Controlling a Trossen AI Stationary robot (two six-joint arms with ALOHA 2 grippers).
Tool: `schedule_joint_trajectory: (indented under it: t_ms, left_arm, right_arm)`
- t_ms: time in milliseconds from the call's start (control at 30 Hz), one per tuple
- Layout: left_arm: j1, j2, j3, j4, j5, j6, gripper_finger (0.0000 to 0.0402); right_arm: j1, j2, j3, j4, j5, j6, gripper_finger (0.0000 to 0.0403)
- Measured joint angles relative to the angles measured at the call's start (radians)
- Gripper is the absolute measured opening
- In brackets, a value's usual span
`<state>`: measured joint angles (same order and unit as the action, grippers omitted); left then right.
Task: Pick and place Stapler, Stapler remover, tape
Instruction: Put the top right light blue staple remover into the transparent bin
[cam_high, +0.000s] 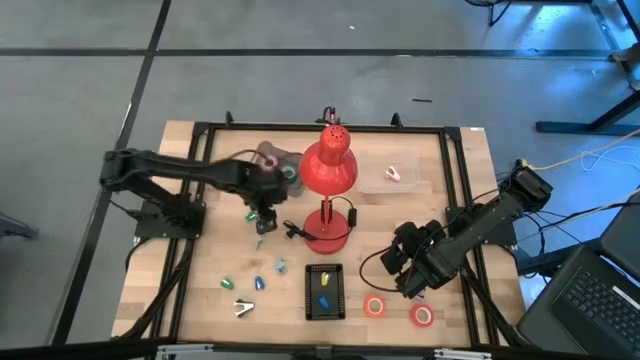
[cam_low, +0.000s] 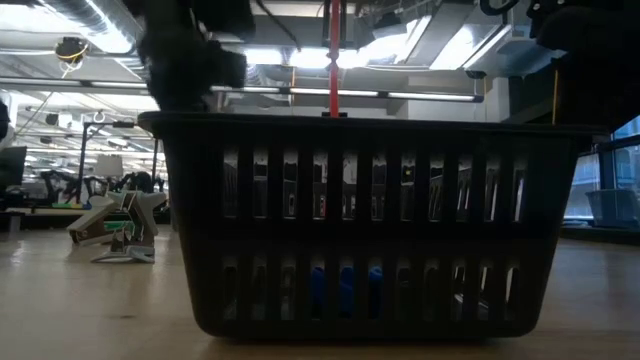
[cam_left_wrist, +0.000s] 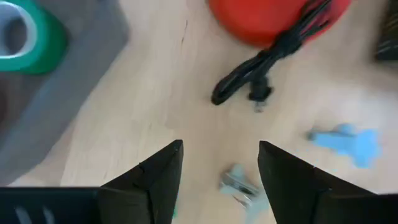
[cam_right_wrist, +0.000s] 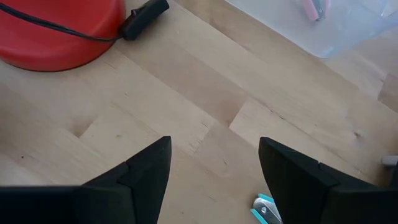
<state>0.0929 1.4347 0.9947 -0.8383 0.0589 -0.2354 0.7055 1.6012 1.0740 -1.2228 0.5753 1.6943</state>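
Left gripper (cam_left_wrist: 219, 177) fingers spread, grasping nothing, over small grey item (cam_left_wrist: 239, 186) on wooden table (cam_high: 200, 265), left of red lamp (cam_high: 328, 170). Right gripper (cam_right_wrist: 214, 180) agape, empty, above bare wood. Tape rolls (cam_high: 374, 307) near front edge, right of black basket (cam_high: 324, 292); green roll (cam_left_wrist: 28, 34) on grey pad. Office ceiling lights behind.

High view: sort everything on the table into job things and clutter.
Job: stapler, blue staple remover, orange tape roll, red tape roll, green tape roll, basket, clear tray.
Clutter: red lamp, its cord.
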Motion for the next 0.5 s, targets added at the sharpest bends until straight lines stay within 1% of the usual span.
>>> schedule_joint_trajectory:
  t_ms: [133, 233, 367, 500]
  left_arm:
    - [0.049, 0.127, 0.0, 0.088, 0.032, 0.11, 0.019]
    - [0.1, 0.191, 0.001, 0.152, 0.037, 0.175, 0.0187]
    - [0.178, 0.238, 0.02, 0.196, 0.022, 0.22, 0.0187]
    - [0.253, 0.243, 0.027, 0.261, -0.017, 0.228, 0.0187]
  right_arm:
    - [0.0, 0.0, 0.0, 0.0, -0.003, 0.0, 0.0245]
    - [0.0, 0.0, 0.0, 0.0, -0.003, 0.0, 0.0245]
    - [0.0, 0.0, 0.0, 0.0, -0.003, 0.0, 0.0245]
    - [0.0, 0.0, 0.0, 0.0, -0.003, -0.001, 0.0245]
